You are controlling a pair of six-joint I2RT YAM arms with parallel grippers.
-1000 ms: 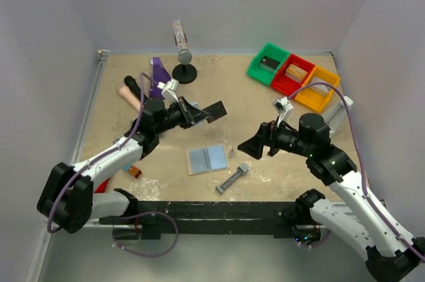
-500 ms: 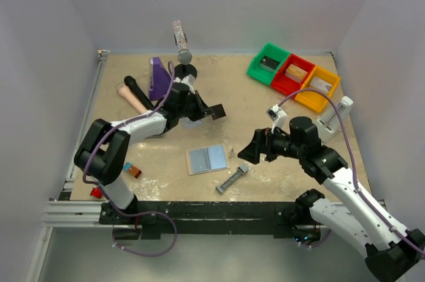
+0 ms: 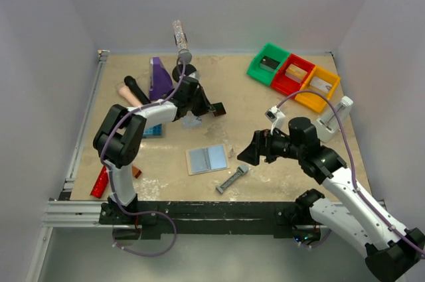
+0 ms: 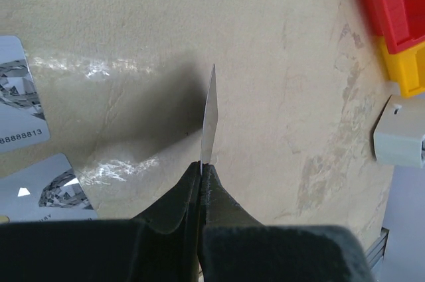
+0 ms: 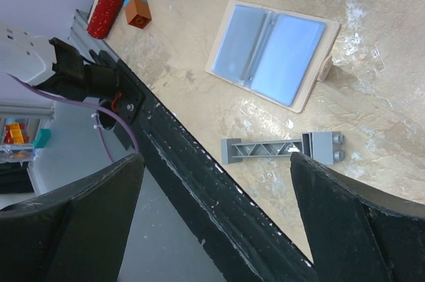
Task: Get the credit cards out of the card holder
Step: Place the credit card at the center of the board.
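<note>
The card holder [image 3: 208,158] lies open near the table's front, showing two pale blue-grey panels [image 5: 272,53]. My left gripper [image 3: 207,107] is shut on a black credit card [image 3: 216,109], which stands edge-on above the sandy table in the left wrist view [image 4: 210,116]. Two pale grey credit cards [image 4: 16,103] [image 4: 46,189] lie flat on the table to its left. My right gripper [image 3: 249,152] hovers just right of the card holder with its jaws wide and nothing between them [image 5: 216,162].
A grey bar-shaped tool [image 3: 232,179] lies by the front edge. Green, red and yellow bins [image 3: 293,74] stand at the back right, with a white block [image 3: 335,115] near them. A purple object [image 3: 159,76], a black stand [image 3: 184,70], a blue block [image 3: 152,130] and a red tube [image 3: 99,181] occupy the left.
My left arm has swung towards the back and brought the black card lower over the table beside the pale cards. The right gripper has moved slightly lower, still open.
</note>
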